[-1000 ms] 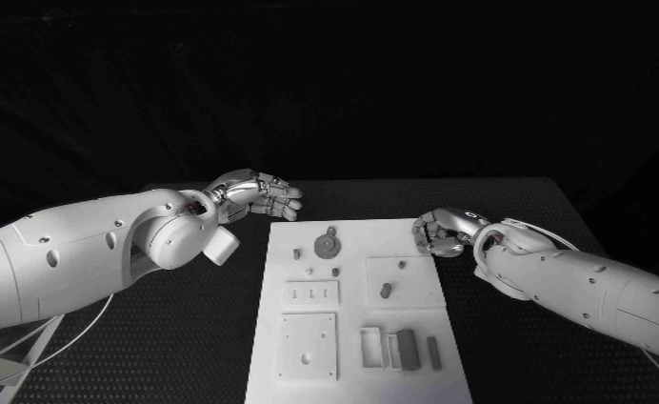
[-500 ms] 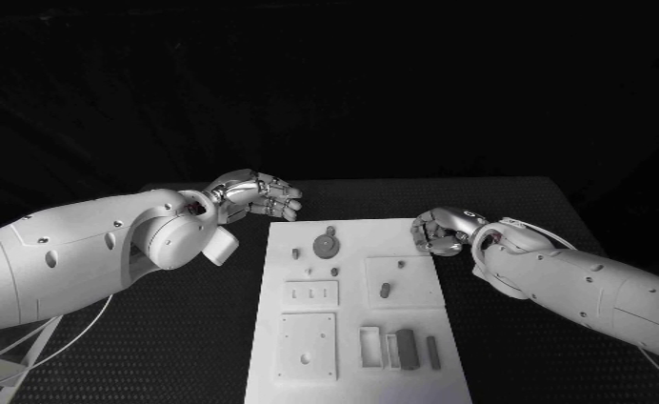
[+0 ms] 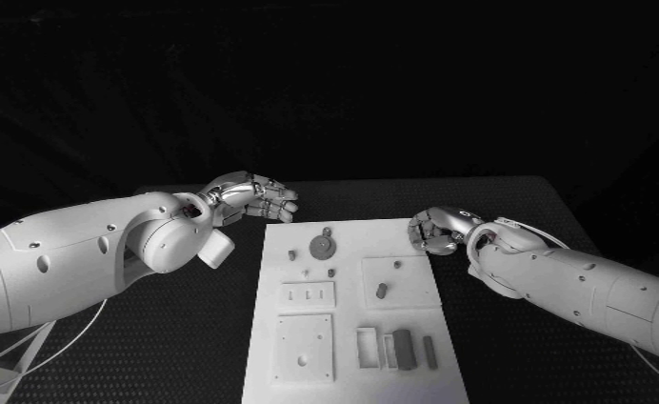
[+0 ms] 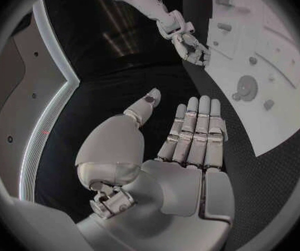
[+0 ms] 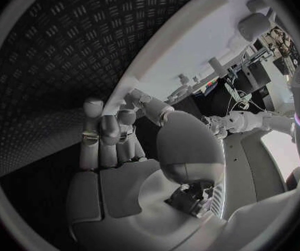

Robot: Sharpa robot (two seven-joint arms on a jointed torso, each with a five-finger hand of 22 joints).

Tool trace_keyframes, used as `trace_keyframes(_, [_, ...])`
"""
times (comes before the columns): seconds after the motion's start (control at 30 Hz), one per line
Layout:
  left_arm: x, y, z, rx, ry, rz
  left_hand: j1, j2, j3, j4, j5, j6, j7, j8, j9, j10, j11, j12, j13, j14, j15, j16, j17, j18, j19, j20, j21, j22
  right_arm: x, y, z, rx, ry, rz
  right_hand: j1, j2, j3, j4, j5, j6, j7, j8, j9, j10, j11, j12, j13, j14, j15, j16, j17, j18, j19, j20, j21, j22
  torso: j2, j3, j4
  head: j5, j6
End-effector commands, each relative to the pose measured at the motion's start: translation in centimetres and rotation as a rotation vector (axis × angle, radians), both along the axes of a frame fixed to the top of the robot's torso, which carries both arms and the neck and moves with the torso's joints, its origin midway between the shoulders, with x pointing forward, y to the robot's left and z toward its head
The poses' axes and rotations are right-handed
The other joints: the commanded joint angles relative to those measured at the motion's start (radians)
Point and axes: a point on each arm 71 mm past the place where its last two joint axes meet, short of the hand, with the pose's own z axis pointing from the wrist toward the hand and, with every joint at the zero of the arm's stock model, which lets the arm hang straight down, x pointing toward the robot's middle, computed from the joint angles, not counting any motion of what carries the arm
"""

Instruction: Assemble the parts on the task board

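In the head view, the white task board [image 3: 357, 309] lies flat in the middle of the black table [image 3: 509, 204], and small grey parts [image 3: 324, 248] lie and stand on it. The left hand [image 3: 254, 197] is just past the board's far left corner, near it but not touching it. Its fingers are held out side by side and it holds nothing. The right hand [image 3: 437, 230] is beside the board's far right edge, very close to it. Its fingers are curled in, and nothing can be seen inside them. In the left wrist view, the left hand [image 4: 185, 139] is flat and open, its fingers [image 4: 200, 122] straight and close together, its thumb off to one side. It is over the black table, and the task board [image 4: 275, 106] is beside it, a little apart. The round grey part [image 4: 246, 87] sits on the board ahead of the fingertips. The right hand [image 4: 190, 44] shows farther off at the board's edge. In the right wrist view, the right hand [image 5: 122, 145] has its fingers [image 5: 97, 134] bent inward with nothing in them. The task board [image 5: 192, 39] lies just beyond the fingertips, with small parts [image 5: 214, 67] standing on it.
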Motion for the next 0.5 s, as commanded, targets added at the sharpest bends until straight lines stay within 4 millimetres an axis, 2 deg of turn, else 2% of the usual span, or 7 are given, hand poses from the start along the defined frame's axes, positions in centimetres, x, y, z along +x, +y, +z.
trace_keyframes(0.03, [-0.1,-0.24,0.07,-0.006,0.0,-0.019,-0.004,-0.005,-0.005,0.0,-0.004,0.004,0.032,-0.003,-0.001,-0.005,-0.003,-0.004,0.002,0.004,0.001,-0.005,0.003,-0.007,0.008,-0.003,0.0,-0.001,0.02,0.05,0.09,-0.002,-0.018,-0.008,-0.001,0.014,0.0,-0.005,0.002,0.188,-0.012,0.005,0.006,-0.012,-0.022,-0.001,-0.002,0.0,-0.009,0.003,-0.001,0.024,0.002,-0.005,0.005,0.02,0.0,0.0006,0.0007,0.0,0.0])
trace_keyframes(0.3, [-0.15,-0.28,0.06,-0.005,0.003,-0.022,-0.003,-0.005,-0.005,0.0,-0.004,0.004,0.032,-0.003,-0.001,0.001,-0.005,-0.001,0.005,0.01,-0.001,-0.003,0.005,-0.007,0.011,-0.004,0.001,-0.001,0.02,0.16,0.17,0.0,-0.03,-0.008,-0.001,0.017,-0.001,-0.006,0.002,0.195,-0.016,0.012,0.017,-0.009,-0.027,-0.002,-0.002,0.002,-0.012,0.003,-0.001,0.024,0.004,-0.006,0.005,0.02,0.0,0.0006,-0.0008,0.0,-0.001])
trace_keyframes(0.5, [-0.11,-0.16,0.1,0.008,-0.009,0.008,-0.002,-0.005,-0.004,0.0,-0.004,0.007,0.03,-0.002,-0.002,0.022,-0.015,0.009,0.014,0.032,-0.009,0.006,0.013,-0.007,0.02,-0.009,0.003,-0.001,-0.04,0.25,0.29,0.005,-0.044,-0.011,-0.002,0.022,0.0,-0.005,0.003,0.196,-0.017,0.013,0.022,-0.008,-0.028,-0.003,-0.002,0.002,-0.014,0.003,-0.001,0.024,0.004,-0.006,0.005,0.02,0.0,0.0005,-0.0008,0.0,0.0])
